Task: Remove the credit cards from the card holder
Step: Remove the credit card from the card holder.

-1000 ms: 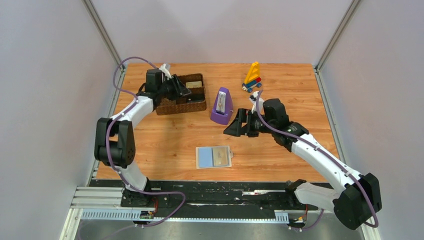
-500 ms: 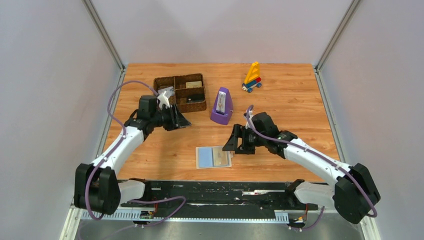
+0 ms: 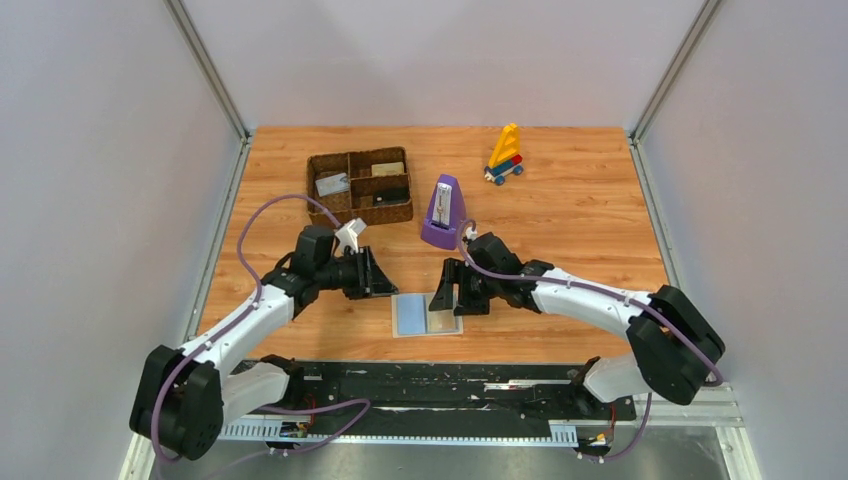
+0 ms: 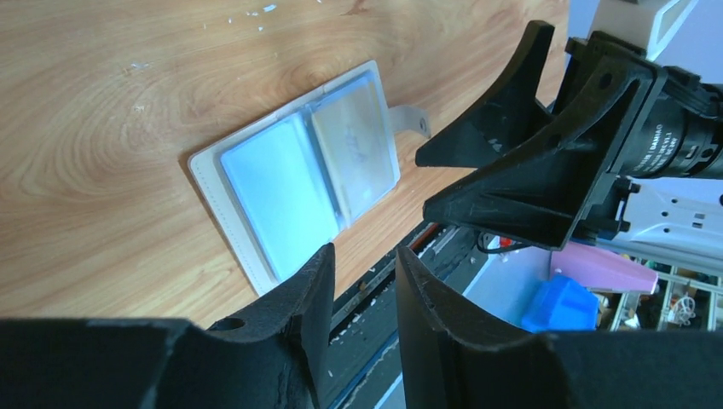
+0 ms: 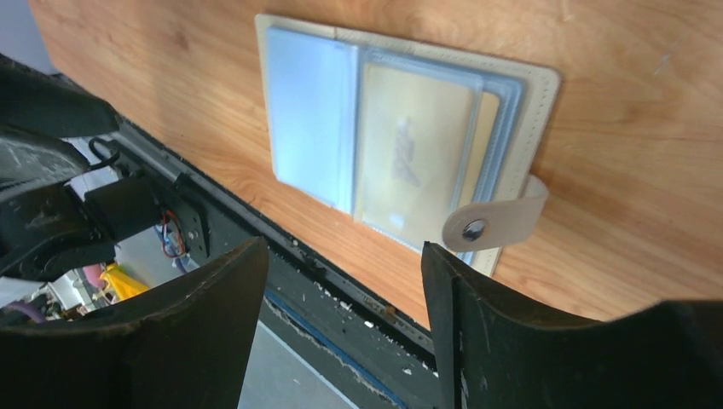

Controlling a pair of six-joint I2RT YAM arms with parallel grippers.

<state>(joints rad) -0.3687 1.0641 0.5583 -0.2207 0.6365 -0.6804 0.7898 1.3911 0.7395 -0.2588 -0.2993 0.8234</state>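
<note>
You'll see a brown woven compartment tray point(image 3: 381, 214) far left on the worktop point(image 3: 590, 220), a purple metronome point(image 3: 443, 213) just right of it, and a yellow, blue and red toy point(image 3: 505, 154) well apart.

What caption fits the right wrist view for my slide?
Open right end effector hovers over the unfolded card holder, a tan card showing inside, snap tab unfastened.

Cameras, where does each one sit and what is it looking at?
Top external: high behind the arms, looking down at the table; left arm and right arm show.
Left wrist: on the left arm, low, facing the card holder; left fingers below, right fingers opposite.
Right wrist: on the right arm, looking down on the card holder; right fingers frame it.
All three share the card holder.
</note>
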